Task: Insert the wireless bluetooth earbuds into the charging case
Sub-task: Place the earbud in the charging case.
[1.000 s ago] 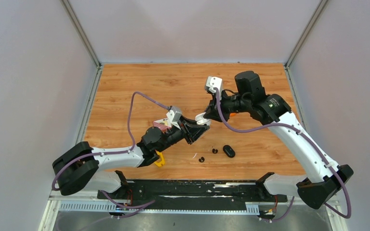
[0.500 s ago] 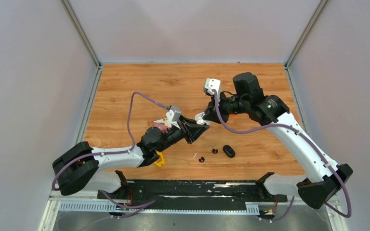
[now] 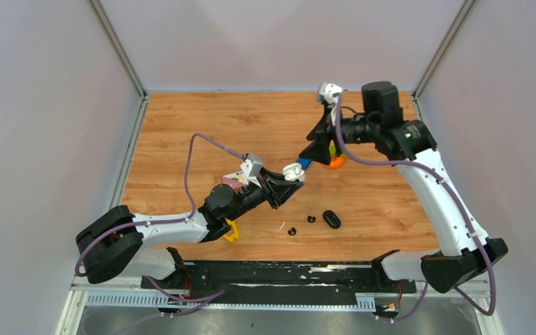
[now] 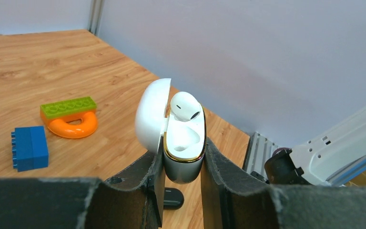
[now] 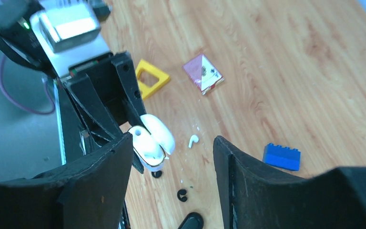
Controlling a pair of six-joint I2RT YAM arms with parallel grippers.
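While one white earbud (image 4: pixel 185 106) sat stem-down in charging case (image 4: pixel 183 143), neighbouring slot was empty. Lid was hinged open and mouth tilted up, likely so buds could drop in from above. Case body was clamped in left end effector (image 4: pixel 183 162), which held it off table (image 3: pixel 202 125) as steady fixture. Near case, on table, lay second white earbud (image 5: pixel 193 140). Black earbuds (image 5: pixel 182 194) lay close by, beside black case (image 5: pixel 190 222). Above, right end effector (image 5: pixel 171 143) hung wide and empty, probably free to fetch loose bud.
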